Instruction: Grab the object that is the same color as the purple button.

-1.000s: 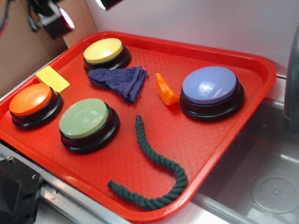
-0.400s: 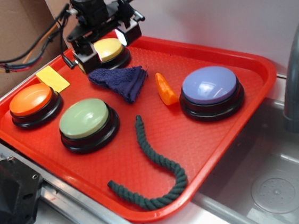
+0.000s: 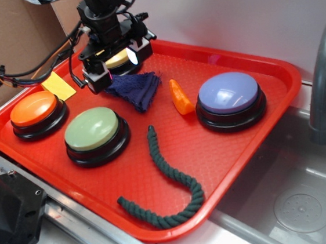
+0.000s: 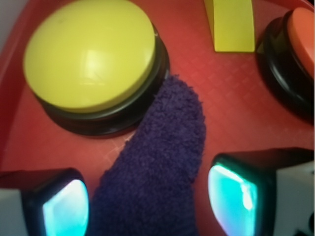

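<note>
The dark purple terry rag (image 3: 136,88) lies on the red tray (image 3: 224,145) between the yellow button (image 3: 119,58) and the orange wedge. The purple button (image 3: 229,93), glossy lavender with a black base, stands at the right of the tray. My gripper (image 3: 115,69) is low over the rag's left end, open, with one finger on each side of it. In the wrist view the rag (image 4: 157,167) runs between my lit fingertips (image 4: 231,194), and the gripper (image 4: 147,201) is not closed on it. The yellow button (image 4: 91,51) is just ahead.
A green button (image 3: 92,129) and an orange button (image 3: 33,109) stand at the left of the tray. A yellow block (image 3: 57,85) lies near the orange button. An orange wedge (image 3: 179,97) and a dark green rope (image 3: 172,182) lie on the tray. A sink with a grey faucet (image 3: 325,81) is at right.
My gripper came into view from the top left and has come down over the rag's left end, lower and nearer than 0.4 s ago. The rag has not moved.
</note>
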### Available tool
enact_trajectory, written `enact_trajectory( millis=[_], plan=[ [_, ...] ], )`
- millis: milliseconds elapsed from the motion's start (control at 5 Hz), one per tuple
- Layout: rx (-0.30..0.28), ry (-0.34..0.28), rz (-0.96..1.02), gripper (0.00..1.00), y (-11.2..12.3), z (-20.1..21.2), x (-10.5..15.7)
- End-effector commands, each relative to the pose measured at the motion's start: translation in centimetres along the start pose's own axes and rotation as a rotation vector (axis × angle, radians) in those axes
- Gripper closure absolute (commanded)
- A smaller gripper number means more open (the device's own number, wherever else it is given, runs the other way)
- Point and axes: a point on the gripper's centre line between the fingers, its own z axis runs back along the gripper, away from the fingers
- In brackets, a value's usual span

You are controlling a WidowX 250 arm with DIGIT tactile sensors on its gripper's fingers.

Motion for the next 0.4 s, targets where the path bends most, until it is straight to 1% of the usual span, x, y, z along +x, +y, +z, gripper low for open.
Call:
enact_trajectory(
  millis=[0,200],
  plan=[
    [-0.042,-0.006,0.006,0.0,0.8,-1.5,1.38],
    [-0.045,0.018,0.039,0.0,0.9,-2.37,1.95]
  ],
)
